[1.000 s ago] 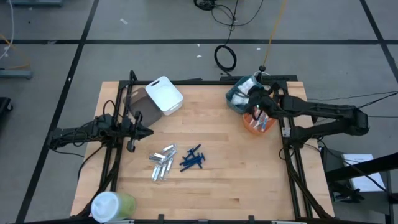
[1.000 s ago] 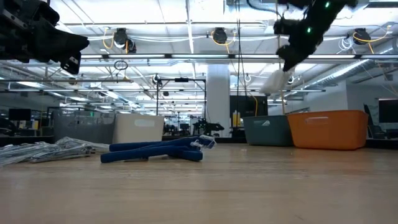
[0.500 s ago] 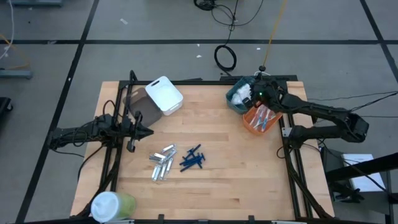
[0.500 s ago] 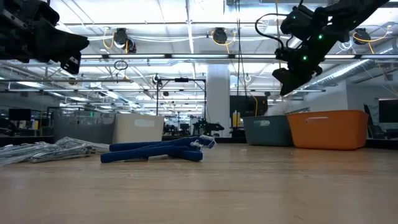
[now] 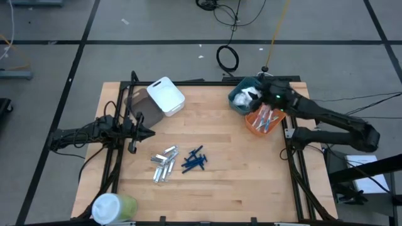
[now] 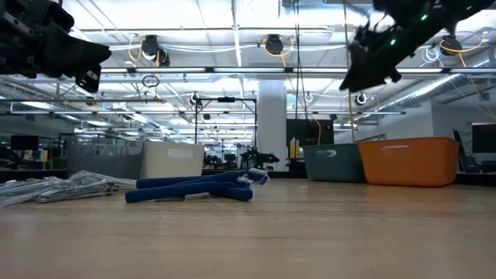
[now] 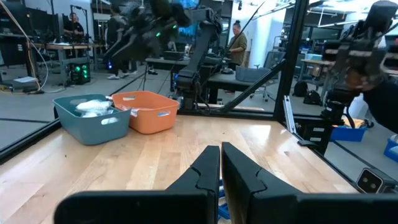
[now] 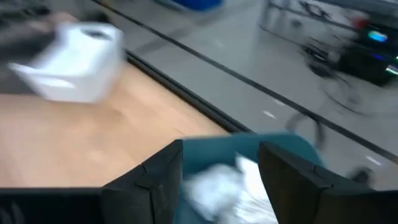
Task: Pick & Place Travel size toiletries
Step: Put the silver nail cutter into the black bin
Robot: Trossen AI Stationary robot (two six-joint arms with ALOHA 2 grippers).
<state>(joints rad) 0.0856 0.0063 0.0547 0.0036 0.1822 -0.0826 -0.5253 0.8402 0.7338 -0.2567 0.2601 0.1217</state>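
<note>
four bins (image 5: 166,95), one lidded cup (image 5: 110,208)

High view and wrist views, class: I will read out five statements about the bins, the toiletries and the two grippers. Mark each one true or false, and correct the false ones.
1. The right gripper is over the teal bin. True.
2. The right gripper's fingers are closed on a white packet. False: they stand apart with nothing between them; the white packets lie in the bin below.
3. The dark blue sticks lie in the orange bin. False: they lie on the table, beside the silver tubes.
4. The left gripper is shut and empty. True.
5. The white bin sits between the teal and orange bins. False: it is near the table's far left corner.
</note>
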